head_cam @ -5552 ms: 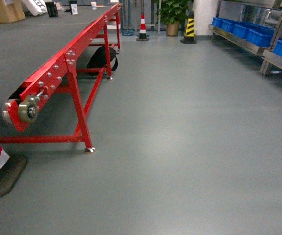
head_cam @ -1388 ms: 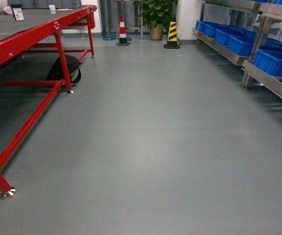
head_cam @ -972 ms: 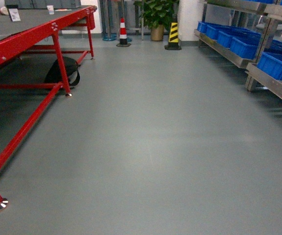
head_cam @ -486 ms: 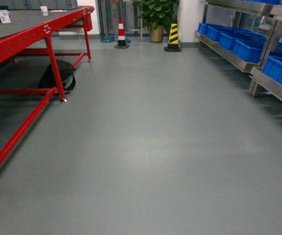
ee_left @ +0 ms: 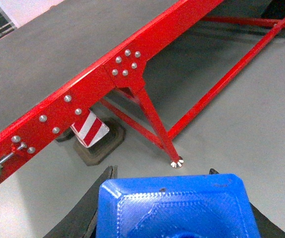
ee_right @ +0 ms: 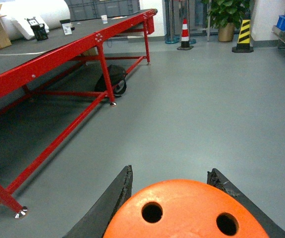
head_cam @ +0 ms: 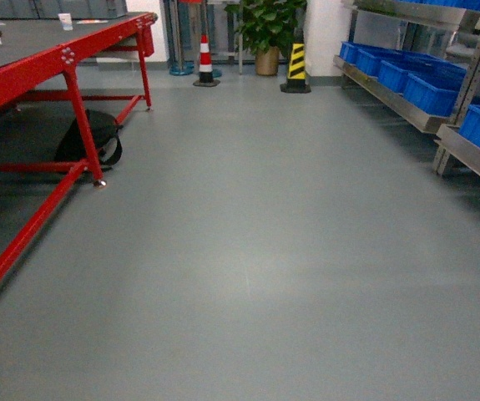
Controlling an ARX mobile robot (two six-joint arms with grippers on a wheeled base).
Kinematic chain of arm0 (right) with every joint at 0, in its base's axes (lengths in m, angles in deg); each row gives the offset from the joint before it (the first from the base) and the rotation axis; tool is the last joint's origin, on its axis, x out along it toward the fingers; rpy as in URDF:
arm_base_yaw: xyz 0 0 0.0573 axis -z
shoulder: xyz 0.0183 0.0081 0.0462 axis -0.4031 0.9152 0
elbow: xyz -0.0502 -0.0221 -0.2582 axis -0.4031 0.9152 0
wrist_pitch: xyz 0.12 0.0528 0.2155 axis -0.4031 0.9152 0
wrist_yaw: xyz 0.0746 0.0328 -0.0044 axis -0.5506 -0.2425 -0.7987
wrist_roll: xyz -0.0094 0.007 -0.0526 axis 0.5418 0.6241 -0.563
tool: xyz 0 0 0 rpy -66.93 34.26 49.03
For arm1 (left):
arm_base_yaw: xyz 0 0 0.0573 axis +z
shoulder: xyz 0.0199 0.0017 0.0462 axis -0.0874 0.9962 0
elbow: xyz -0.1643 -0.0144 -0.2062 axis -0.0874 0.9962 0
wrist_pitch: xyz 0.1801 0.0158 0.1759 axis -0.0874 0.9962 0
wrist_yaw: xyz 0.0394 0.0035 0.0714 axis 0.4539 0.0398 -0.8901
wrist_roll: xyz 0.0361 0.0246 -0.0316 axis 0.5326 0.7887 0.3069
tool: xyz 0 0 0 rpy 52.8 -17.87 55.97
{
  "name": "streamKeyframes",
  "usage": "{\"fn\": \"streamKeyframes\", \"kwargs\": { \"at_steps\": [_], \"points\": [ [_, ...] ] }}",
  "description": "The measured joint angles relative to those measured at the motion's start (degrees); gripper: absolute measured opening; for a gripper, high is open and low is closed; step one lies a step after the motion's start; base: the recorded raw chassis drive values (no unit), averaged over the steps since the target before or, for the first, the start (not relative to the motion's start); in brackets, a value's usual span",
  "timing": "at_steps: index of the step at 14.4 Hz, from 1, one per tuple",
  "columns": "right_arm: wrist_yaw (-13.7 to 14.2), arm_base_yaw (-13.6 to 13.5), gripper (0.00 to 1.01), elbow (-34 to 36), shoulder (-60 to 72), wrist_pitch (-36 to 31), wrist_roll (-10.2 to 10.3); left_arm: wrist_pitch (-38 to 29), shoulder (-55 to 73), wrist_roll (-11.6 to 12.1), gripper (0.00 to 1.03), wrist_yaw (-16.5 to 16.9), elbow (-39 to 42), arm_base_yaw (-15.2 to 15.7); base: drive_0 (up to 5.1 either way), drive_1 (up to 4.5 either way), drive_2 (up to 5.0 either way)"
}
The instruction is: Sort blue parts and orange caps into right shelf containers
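Grey workshop floor (head_cam: 248, 276) separates the red conveyor frame (head_cam: 64, 63) on the left from the right shelf containers (head_cam: 427, 88), which lie ahead to the right, nearer the right arm. The right gripper (ee_right: 174, 196) pinches an orange cap (ee_right: 187, 213); the left gripper (ee_left: 162, 198) pinches a blue part (ee_left: 174, 208). Compared with half a second ago, the conveyor sits further left and the containers appear nearer.

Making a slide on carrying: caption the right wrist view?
Right gripper carrying an orange cap past the red conveyor across grey floor.
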Motion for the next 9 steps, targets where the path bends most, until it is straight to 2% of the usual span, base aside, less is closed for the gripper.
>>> {"fn": "streamKeyframes", "kwargs": {
  "at_steps": [9],
  "points": [
    [0.0,0.0,0.41,0.0,0.0,0.3,0.0,0.1,0.0,0.0,0.44,0.0,0.0,0.1,-0.1,3.99,-4.1]
  ]
}}
